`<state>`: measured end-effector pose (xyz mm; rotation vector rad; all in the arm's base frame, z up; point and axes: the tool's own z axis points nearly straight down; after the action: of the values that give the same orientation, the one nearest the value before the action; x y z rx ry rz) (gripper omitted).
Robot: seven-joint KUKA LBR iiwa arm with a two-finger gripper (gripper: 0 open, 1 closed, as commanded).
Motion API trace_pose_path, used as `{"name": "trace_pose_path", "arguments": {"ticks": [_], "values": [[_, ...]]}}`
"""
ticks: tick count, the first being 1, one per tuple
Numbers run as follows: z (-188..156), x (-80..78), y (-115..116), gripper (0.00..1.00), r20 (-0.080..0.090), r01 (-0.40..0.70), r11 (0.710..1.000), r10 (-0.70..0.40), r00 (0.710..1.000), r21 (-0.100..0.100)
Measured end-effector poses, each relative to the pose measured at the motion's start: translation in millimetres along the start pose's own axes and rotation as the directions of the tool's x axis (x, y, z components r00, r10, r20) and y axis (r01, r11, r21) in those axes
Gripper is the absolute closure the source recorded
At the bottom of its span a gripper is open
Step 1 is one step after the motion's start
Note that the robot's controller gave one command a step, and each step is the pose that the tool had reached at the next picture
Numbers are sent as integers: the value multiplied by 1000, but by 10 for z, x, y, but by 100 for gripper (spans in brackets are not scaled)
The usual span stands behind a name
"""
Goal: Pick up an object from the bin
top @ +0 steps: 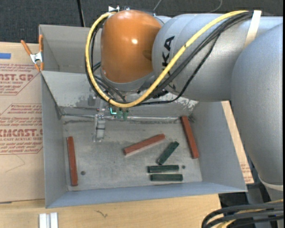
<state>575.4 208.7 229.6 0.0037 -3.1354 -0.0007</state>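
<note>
My gripper [99, 128] hangs below the orange cover over the bin's floor in the back left part, with nothing seen in it. A long red-brown stick [72, 160] lies lengthwise along the left wall, in front of and left of the gripper. A second red-brown stick [143, 145] lies slanted in the middle of the floor, to the gripper's right and apart from it.
A third red-brown stick [190, 137] leans along the right wall. Three dark green sticks lie at the front right: one slanted [167, 153], two flat and parallel [163, 168] [166, 177]. The arm and its cables cover the bin's back right.
</note>
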Motion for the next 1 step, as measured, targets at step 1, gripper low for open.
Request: {"name": "trace_pose_path", "arguments": {"ticks": [1], "values": [[1127,-19,-712,0,-1,-42,999,42,999,3]]}}
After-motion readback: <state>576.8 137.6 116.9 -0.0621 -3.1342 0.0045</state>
